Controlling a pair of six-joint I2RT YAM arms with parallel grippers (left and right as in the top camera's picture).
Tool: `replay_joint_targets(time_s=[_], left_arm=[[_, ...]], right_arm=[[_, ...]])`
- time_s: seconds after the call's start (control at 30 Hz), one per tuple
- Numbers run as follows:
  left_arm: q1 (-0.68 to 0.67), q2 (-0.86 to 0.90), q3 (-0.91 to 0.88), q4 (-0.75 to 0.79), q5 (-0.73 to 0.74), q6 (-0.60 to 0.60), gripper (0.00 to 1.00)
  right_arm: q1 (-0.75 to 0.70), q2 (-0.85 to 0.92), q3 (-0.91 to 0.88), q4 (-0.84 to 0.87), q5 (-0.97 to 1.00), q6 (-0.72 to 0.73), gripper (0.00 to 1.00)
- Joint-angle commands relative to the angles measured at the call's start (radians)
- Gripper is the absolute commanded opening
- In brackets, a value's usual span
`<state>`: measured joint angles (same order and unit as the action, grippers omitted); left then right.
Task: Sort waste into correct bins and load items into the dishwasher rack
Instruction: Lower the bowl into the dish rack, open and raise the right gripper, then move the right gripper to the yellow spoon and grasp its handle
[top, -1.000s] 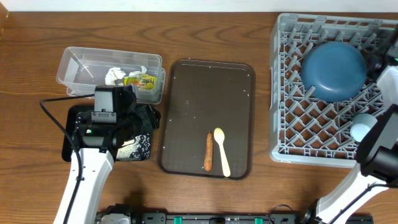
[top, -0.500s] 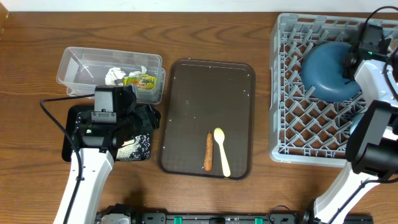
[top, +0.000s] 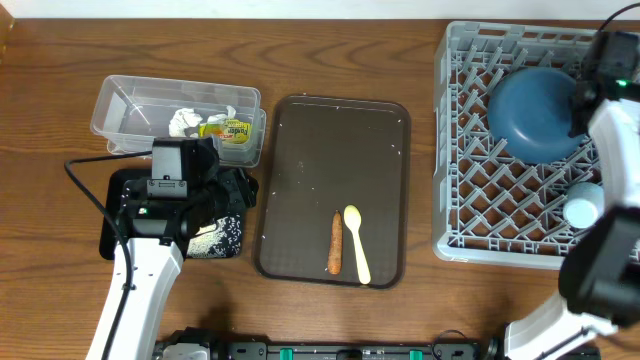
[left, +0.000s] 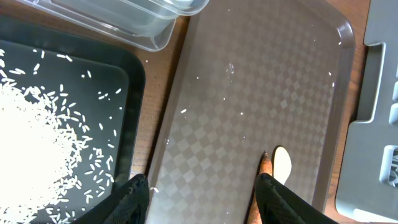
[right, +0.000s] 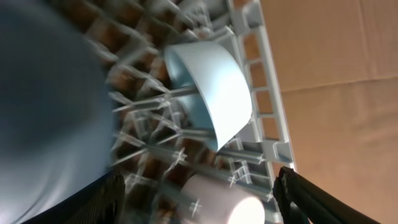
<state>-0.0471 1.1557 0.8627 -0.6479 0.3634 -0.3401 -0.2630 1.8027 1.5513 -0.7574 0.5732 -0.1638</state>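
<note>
Left of the serving tray (top: 330, 170), the left fingers (left: 134, 200) hang wide and empty beside the rice (left: 28, 143) in the black tray (left: 134, 84). Right of it, the right fingers (right: 102, 198) stand wide, empty, over the dishwasher rack (top: 470, 150) with its dark blue plate (top: 535, 110) and light blue cup (right: 211, 87).

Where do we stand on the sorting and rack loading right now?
Done: tissue and wrapper lie in the clear tub, rice in the black tray; the dark blue plate, light blue cup and white-pink cup sit in the rack. In hand: nothing; left fingers and right fingers are open, empty. Left: food stick and spoon on the brown tray.
</note>
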Motion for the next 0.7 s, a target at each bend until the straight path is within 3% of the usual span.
replay_joint_targets(time_s=[0.0, 0.07, 0.17, 0.27, 0.43, 0.67], left_arm=[[0.005, 0.0, 0.009, -0.002, 0.002, 0.005, 0.57], [0.005, 0.0, 0.009, -0.003, -0.009, 0.005, 0.57], [0.005, 0.0, 0.009, -0.01, -0.037, 0.005, 0.57], [0.005, 0.0, 0.009, -0.027, -0.09, 0.005, 0.57], [0.005, 0.0, 0.009, -0.076, -0.149, 0.006, 0.57], [0.005, 0.0, 0.009, -0.089, -0.148, 0.005, 0.58]], right_arm=[[0.026, -0.114, 0.006, -0.051, -0.341, 0.021, 0.76], [0.038, -0.161, 0.006, -0.093, -0.534, 0.022, 0.76], [0.074, -0.206, 0.006, -0.156, -0.834, 0.022, 0.67], [0.139, -0.214, 0.006, -0.245, -0.986, 0.023, 0.66], [0.308, -0.203, -0.019, -0.361, -0.989, 0.022, 0.69], [0.582, -0.2, -0.155, -0.298, -0.888, 0.122, 0.7]])
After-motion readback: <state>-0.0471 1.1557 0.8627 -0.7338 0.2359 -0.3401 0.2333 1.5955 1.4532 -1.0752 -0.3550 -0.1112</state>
